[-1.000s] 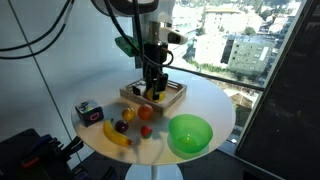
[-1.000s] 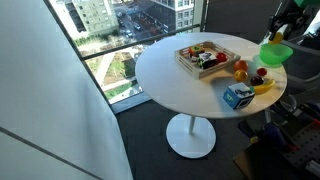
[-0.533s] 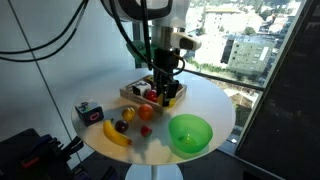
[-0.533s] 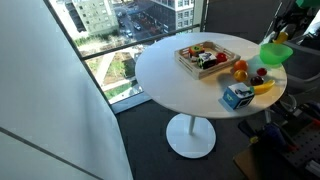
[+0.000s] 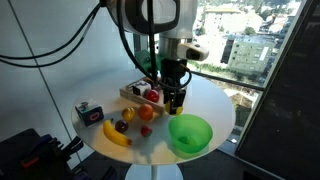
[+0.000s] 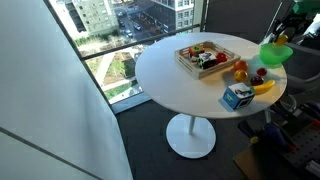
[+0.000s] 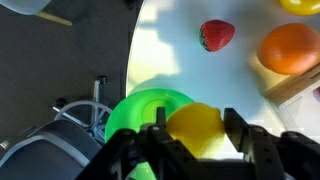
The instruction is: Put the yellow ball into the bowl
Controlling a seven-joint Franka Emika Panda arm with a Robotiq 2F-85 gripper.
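The yellow ball [image 7: 198, 128], small, round and plain, sits gripped between the two fingers [image 7: 160, 135] of the tool [image 7: 200, 140], which has closed onto it. Just past the ball lies the bowl [image 7: 128, 108], glossy bright green and partly hidden behind the tool. Farther off, on the white table [image 7: 170, 50], lie a red strawberry [image 7: 217, 35] and an orange fruit [image 7: 290, 48]. In an exterior view the tool hangs between the wooden tray [image 5: 135, 92] and the bowl.

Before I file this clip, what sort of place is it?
Probably a high-rise office or lab. There are floor-to-ceiling windows looking down on city buildings, and a round white pedestal table instead of home furniture.
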